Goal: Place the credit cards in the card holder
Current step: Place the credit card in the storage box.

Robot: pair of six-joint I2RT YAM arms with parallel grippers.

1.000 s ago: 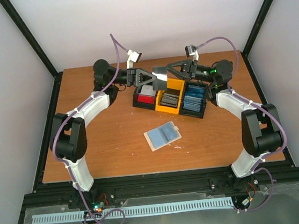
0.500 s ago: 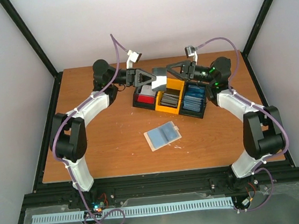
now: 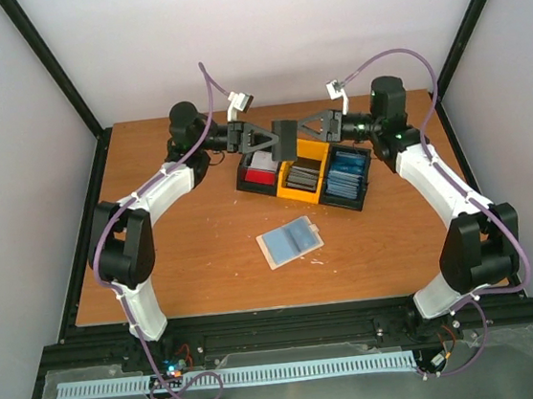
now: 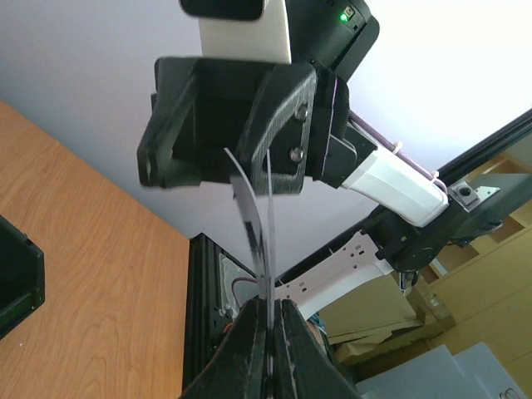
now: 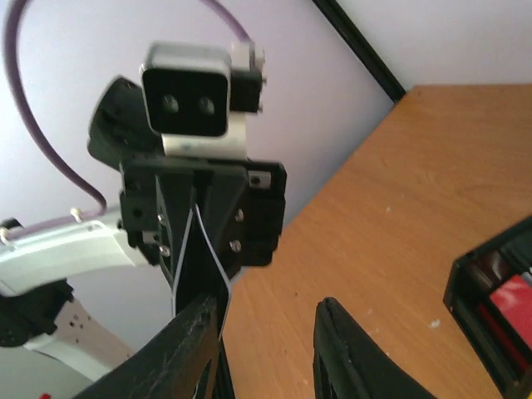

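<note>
Credit cards (image 4: 252, 224) | pinched edge-on in left hand (image 4: 268, 306) | right hand (image 5: 268, 314) apart | card holder (image 3: 291, 242) flat on table (image 3: 177, 258)

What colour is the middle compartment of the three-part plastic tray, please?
Yellow-orange; the middle compartment shows best in the top external view.

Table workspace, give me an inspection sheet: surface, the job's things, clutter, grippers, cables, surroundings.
Surface: wooden table, a few pale marks near the middle.
Job's things: card holder lies flat mid-table, apart from the tray. Credit cards sit in the tray's compartments. Held cards, seemingly two, are seen edge-on.
Clutter: black-and-yellow bin tray at the far centre; nothing else seen.
Grippers: left gripper shut on the held cards, raised near the tray. Right gripper open, facing it, one finger beside the cards' free end.
Cables: purple cables loop above both arms, off the table.
Surroundings: white walls, black frame posts; cardboard boxes beyond.
</note>
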